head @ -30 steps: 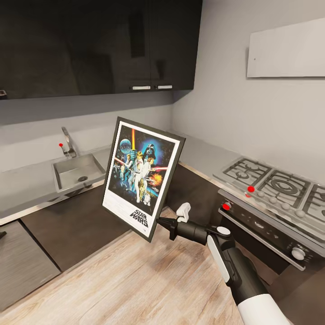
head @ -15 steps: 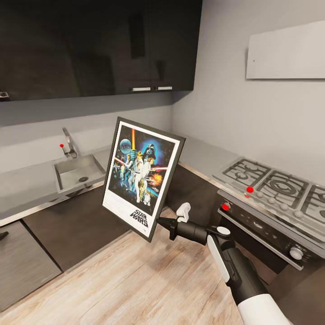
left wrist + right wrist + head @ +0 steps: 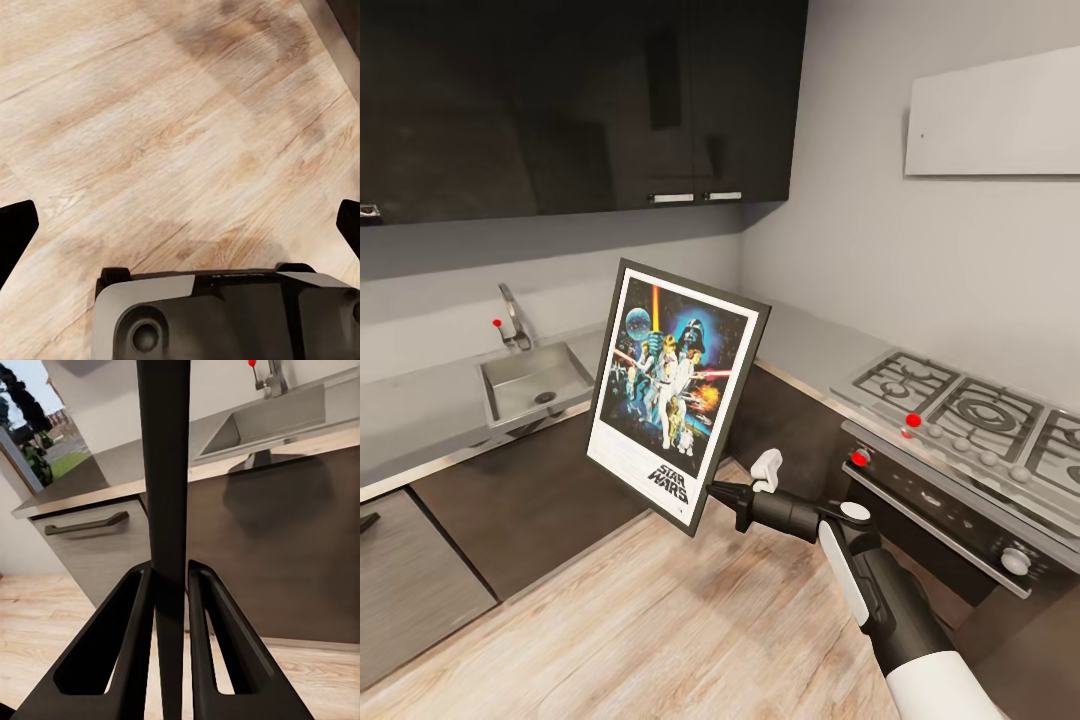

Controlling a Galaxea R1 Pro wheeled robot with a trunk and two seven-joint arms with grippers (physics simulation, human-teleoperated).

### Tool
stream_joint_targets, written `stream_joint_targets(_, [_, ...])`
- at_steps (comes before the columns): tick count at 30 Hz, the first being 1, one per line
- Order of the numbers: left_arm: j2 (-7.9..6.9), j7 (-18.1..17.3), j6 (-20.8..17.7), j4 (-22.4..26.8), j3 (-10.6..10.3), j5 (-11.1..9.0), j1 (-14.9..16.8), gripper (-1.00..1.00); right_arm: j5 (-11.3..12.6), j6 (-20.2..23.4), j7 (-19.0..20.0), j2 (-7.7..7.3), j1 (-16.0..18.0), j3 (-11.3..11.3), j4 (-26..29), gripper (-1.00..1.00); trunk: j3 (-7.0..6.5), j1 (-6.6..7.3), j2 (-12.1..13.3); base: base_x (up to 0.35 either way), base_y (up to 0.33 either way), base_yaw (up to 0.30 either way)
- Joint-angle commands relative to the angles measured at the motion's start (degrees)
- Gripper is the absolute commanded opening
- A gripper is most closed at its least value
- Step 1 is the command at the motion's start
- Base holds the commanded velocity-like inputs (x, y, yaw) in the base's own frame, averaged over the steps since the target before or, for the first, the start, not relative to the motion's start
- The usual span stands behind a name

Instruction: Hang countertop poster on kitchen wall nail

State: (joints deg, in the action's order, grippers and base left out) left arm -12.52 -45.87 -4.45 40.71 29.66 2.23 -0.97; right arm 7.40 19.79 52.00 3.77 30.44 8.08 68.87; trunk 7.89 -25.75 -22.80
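1. Right end effector [image 3: 712, 490]: closed on the lower right corner of the poster [image 3: 675, 385]. In the right wrist view, the two fingers [image 3: 124, 649] press against either side of the poster's thin black edge [image 3: 166, 472].
2. Poster: held in the air, clear of every surface, upright with a slight tilt, artwork facing the head camera. It hangs in front of the inner corner of the L-shaped table [image 3: 420, 410], above the wooden floor [image 3: 640, 620].
3. Left end effector [image 3: 180, 225]: open, dark fingertips [image 3: 15, 232] spread to opposite edges of the left wrist view, nothing between them, pointing down at the wooden floor [image 3: 172, 127].
4. Table: glossy grey top, dark cabinet fronts below. Sink [image 3: 532, 380] with tap [image 3: 510, 315] sits behind and left of the poster.
5. Gas hob [image 3: 970, 410] with oven front below stands to the right of the right arm.
6. Dark wall cabinets [image 3: 580, 100] hang above the sink run; a pale panel [image 3: 995, 115] is mounted on the right-hand wall.
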Motion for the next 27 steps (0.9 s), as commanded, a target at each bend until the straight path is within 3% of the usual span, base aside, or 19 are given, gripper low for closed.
stream_joint_targets(1, [0.04, -0.3, -0.5, 0.2, 0.2, 0.2, 0.0, 1.00, 0.6, 0.6, 0.0, 0.01, 0.1, 0.0, 0.0, -1.00, 0.11, -0.04, -0.1, 0.000, 0.000, 0.000])
stream_joint_targets(16, [0.04, -0.3, -0.4, 0.2, 0.3, 0.2, 0.0, 1.00, 0.6, 0.6, 0.0, 0.01, 0.0, 0.0, 0.0, -1.00, 0.11, -0.04, -0.1, 0.000, 0.000, 0.010])
stream_joint_targets(27, [0.04, -0.3, -0.4, 0.2, 0.4, 0.2, 0.0, 1.00, 0.5, 0.5, -0.1, 0.01, 0.1, 0.1, 0.0, -1.00, 0.11, -0.04, -0.1, -0.041, 0.100, 0.248])
